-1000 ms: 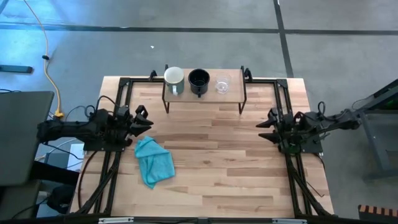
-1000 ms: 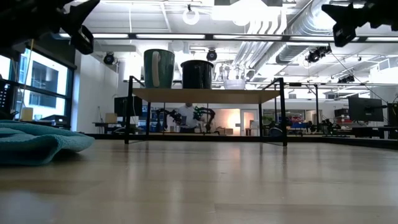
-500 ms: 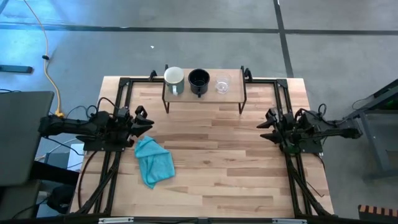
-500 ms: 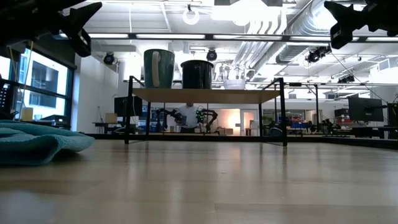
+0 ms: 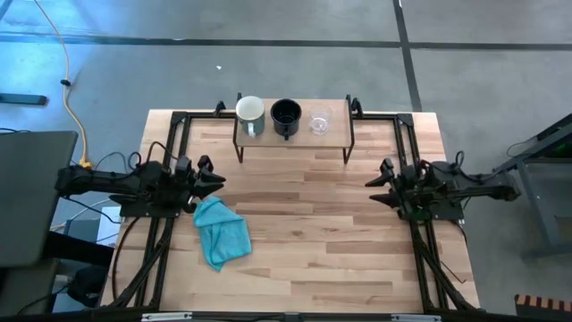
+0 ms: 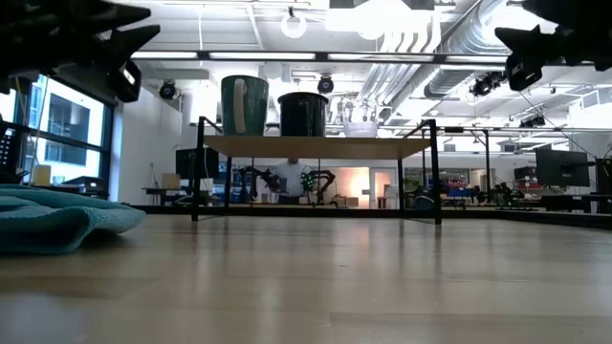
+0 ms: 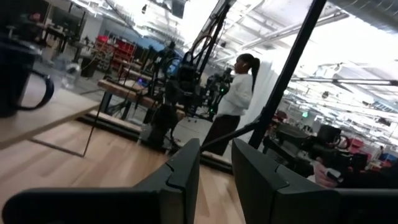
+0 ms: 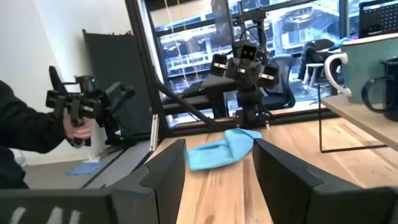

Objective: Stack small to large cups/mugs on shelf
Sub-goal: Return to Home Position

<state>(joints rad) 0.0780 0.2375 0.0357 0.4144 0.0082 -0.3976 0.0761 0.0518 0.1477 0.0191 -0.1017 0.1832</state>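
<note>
A: Nearest thing?
B: A crumpled teal cloth (image 5: 221, 231), lying on the light butcher-block wooden desk (image 5: 313, 241), left of centre. Nothing touches it.

A: The arms?
B: The dark left arm (image 5: 134, 183) lies low along the desk's left edge. The left jaws reach inward, raised off the wood just past the cloth's far corner. In the left wrist view they stand parted by a narrow gap, with nothing between them.
A: The other one?
B: The dark right arm (image 5: 447, 188) mirrors it at the right edge, pointing inward. The right jaws are spread wider and also hold nothing. In the low view both sets hang well above the wood.

A: And the task's things?
B: At the far edge is a low light-wood shelf on thin dark metal legs (image 5: 295, 131). Three vessels stand upright in a row on its board, none touching:
- a large pale mug with a white rim and handle (image 5: 249, 111) at the left
- a medium black mug (image 5: 286, 114) in the middle
- a small clear glass cup (image 5: 320, 121) at the right

A: Beyond the desk?
B: An open workroom. A person in a white top (image 7: 235, 99) stands off past the desk. The right wrist view shows a dark sleeve with a hand (image 8: 78, 127) holding some dark device.
</note>
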